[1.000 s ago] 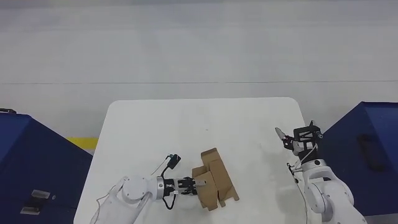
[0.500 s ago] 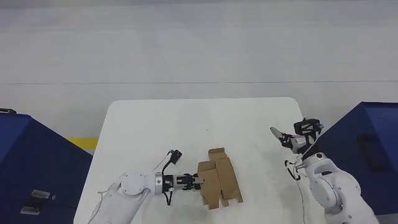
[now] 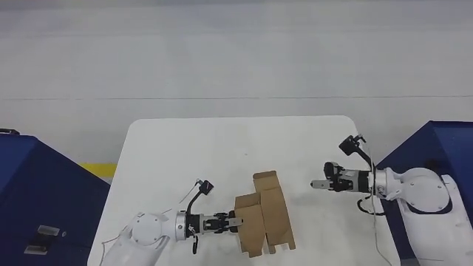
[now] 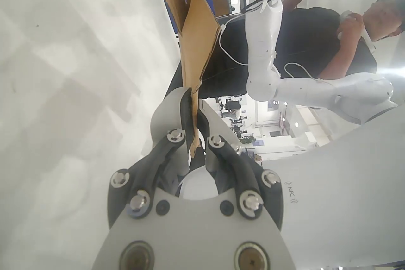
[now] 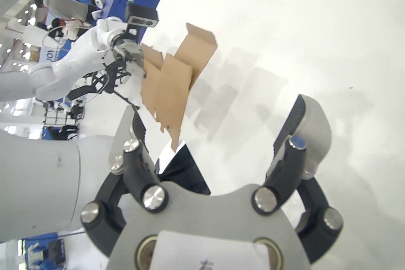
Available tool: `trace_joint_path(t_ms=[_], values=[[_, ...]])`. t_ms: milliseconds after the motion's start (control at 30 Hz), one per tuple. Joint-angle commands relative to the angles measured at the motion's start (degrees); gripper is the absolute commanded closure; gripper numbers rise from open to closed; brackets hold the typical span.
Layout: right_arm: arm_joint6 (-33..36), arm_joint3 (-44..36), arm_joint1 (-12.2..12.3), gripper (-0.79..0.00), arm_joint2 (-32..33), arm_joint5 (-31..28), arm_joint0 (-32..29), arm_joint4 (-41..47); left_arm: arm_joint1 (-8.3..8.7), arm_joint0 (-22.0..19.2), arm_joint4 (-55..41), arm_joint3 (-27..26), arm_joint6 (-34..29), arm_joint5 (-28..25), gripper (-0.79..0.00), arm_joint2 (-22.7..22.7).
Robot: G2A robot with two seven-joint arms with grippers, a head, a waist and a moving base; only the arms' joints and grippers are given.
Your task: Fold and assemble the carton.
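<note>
Carton: The brown cardboard carton (image 3: pixel 266 210) is partly folded, with panels and flaps at angles, not a box yet. It is over the side of the white table (image 3: pixel 222 140) closest to the robot. In the right wrist view it looks lifted up, with its shadow on the table under it.

Left gripper: The left gripper (image 4: pixel 192 113) has its two fingers squeezed tight on one side edge of the carton. The cardboard sticks out past the fingertips.

Right gripper: The right gripper (image 5: pixel 218 111) has its fingers spread wide and holds nothing. It is low over the table and faces the carton.

Which way: The carton lies between the two grippers. Its free side edge faces the right gripper, with bare table between them.

Long side: In the top view, the carton's long way runs from the far side toward the robot, a little slanted. So both grippers meet it from the side.

Nearer arm: The left arm touches the carton. The right arm is near but apart.

Inside the carton: Nothing can be seen in it, since it is not opened up.

Next move, a guess: The right gripper probably has to cross the gap and take the free edge.
</note>
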Motion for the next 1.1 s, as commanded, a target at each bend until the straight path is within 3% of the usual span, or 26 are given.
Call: trace_joint_path(t_ms=[0, 33, 100, 267, 367, 433, 600, 700, 767, 867, 1067], values=[[2.59, -0.83, 0.18, -0.785, -3.5, 2.83, -0.79, 8.32, -0.12, 0.35, -2.45, -0.98, 1.44, 0.29, 0.0, 0.2], [6.28, -0.58, 0.56, -0.785, -4.83, 6.51, -0.32, 18.23, -0.14, 0.28, -3.9, -1.3, 2.26, 0.01, 0.0, 0.0], [13.71, 1.4, 1.86, -0.785, -5.86, 13.94, 2.41, 28.11, -0.2, 0.39, -5.96, -1.86, 2.85, -1.01, 0.0, 0.19], [13.71, 10.39, 4.51, -0.785, -12.33, 13.95, 7.31, 39.88, -0.08, 0.39, -8.65, -3.13, 2.7, -1.44, 0.0, 0.46], [13.71, 13.09, 5.88, -0.785, -14.97, 13.95, 9.67, 43.14, 0.09, 0.52, -8.26, -4.19, 3.08, -1.04, 0.0, 0.47], [13.57, 14.26, 6.49, -0.785, -16.16, 13.8, 10.92, 40.41, 0.17, 0.65, -8.18, -4.98, 3.54, -1.13, 0.0, 0.43], [12.76, 15.49, 6.72, -0.767, -21.31, 12.99, 12.24, 41.1, 0.32, 0.89, -8.24, -6.69, 4.54, -0.77, 0.0, 0.72], [11.66, 15.54, 6.75, -0.416, -24.4, 11.89, 12.67, 41.33, 0.44, 1.14, -8.61, -7.55, 4.54, -0.42, 0.0, 0.91], [10.89, 15.08, 6.76, -0.336, -26.36, 11.13, 12.71, 41.85, 0.52, 1.23, -8.48, -7.79, 4.65, -0.23, 0.0, 1.02], [9.55, 15.01, 6.81, 0.0, -28.49, 9.78, 12.93, 41.69, 0.6, 1.21, -8.91, -7.93, 4.38, -0.07, 0.0, 1.26], [8.21, 15.13, 7.3, 0.0, -31.63, 8.44, 13.68, 41.85, 0.9, 1.64, -10.48, -8.07, 4.16, -0.42, 0.0, 1.01]])
